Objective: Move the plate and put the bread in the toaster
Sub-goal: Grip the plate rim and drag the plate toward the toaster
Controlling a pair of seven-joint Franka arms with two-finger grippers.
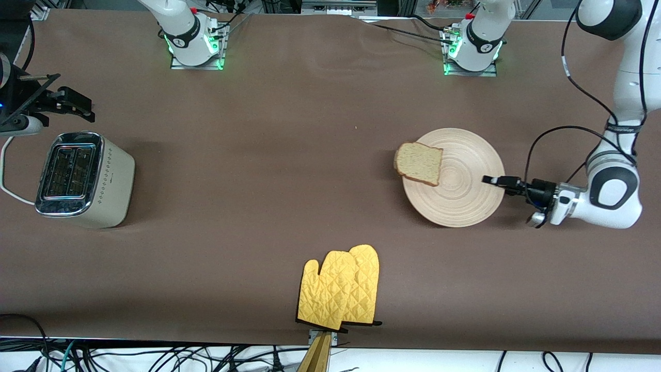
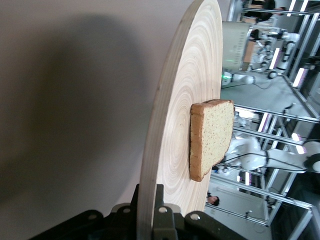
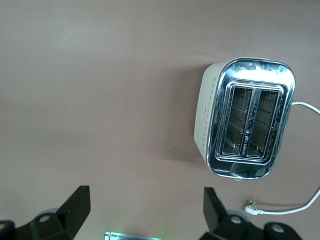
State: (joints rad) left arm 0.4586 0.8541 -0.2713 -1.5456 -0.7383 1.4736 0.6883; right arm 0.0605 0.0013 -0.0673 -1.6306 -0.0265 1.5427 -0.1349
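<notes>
Crucially, the left gripper is clamped on the plate rim at the left arm's end of the surface, bread aboard, while the toaster sits at the right arm's end under the spread-fingered right gripper.

A: Where does the front view look from?

B: High up, facing both arm bases along its top edge, taking in the whole brown table.

A: And the left wrist view?

B: It sits right at the plate, looking edge-on along its face past the bread, with the left gripper at the frame's edge. The front view shares that plate and bread.

A: The right wrist view?

B: It looks straight down from well above the toaster, between the fingers of the right gripper. The front view shows the same toaster nearly from above.
</notes>
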